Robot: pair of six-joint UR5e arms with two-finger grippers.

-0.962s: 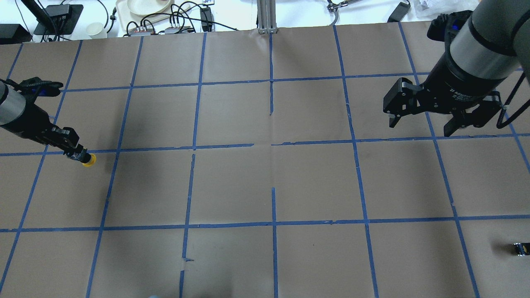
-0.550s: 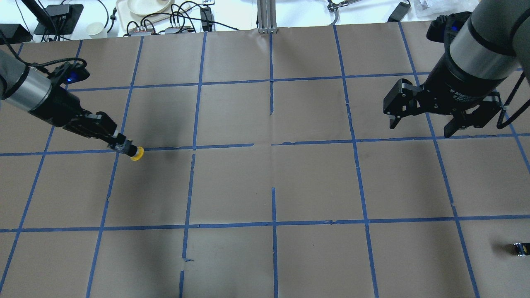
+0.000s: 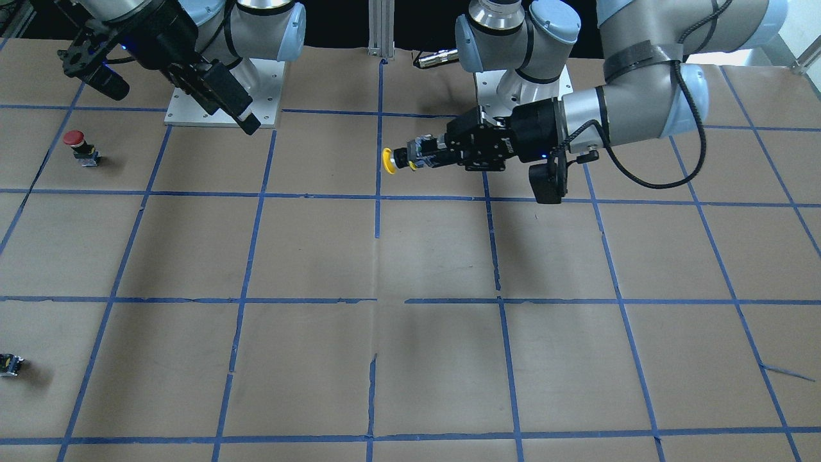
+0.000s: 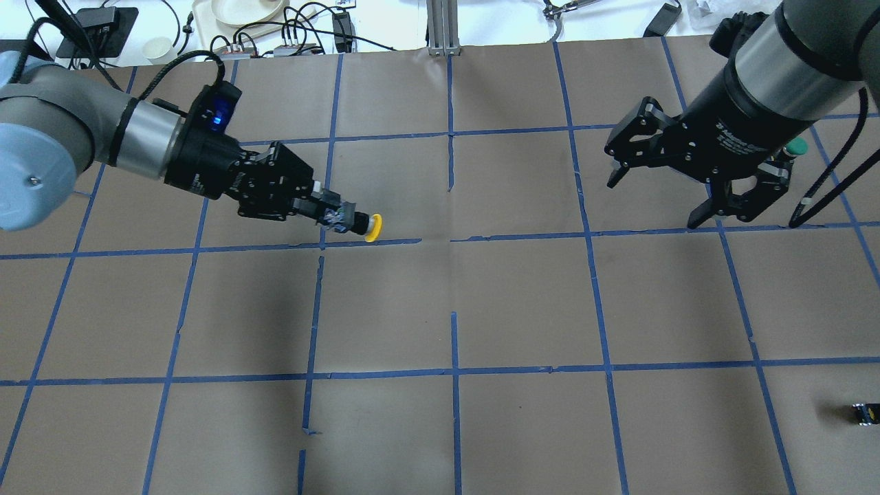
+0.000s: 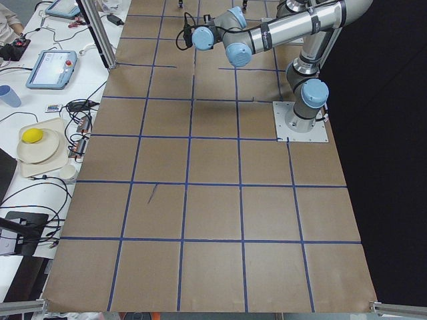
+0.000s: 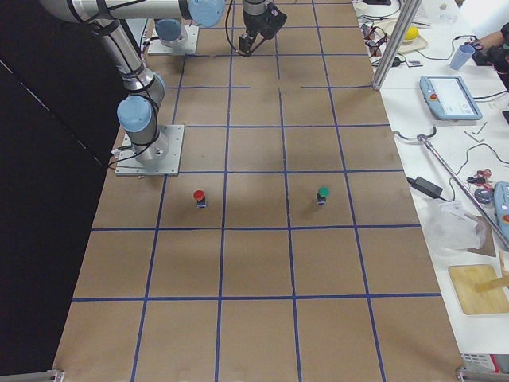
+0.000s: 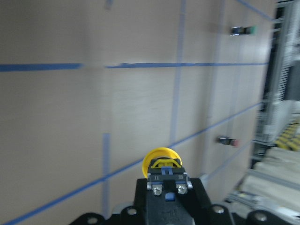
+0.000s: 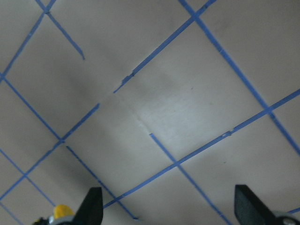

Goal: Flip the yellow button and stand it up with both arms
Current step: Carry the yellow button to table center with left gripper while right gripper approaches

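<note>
My left gripper (image 4: 335, 216) is shut on the black and grey body of the yellow button (image 4: 373, 227). It holds the button sideways above the table, left of centre, with the yellow cap pointing toward the middle. The button also shows in the front-facing view (image 3: 389, 161) and in the left wrist view (image 7: 161, 160). My right gripper (image 4: 653, 201) is open and empty, in the air over the far right of the table, well apart from the button. Its wrist view shows the open fingers (image 8: 92, 207) over bare paper, with the yellow button (image 8: 61, 212) at the bottom left.
A red-capped button (image 3: 77, 144) stands near the right arm's base. A green-capped button (image 4: 796, 146) stands behind my right gripper. Cables and dishes (image 4: 240, 10) lie beyond the far edge.
My left arm has carried the yellow button from the table's left edge rightward to near the centre. My right gripper has shifted slightly left and turned, staying open.
</note>
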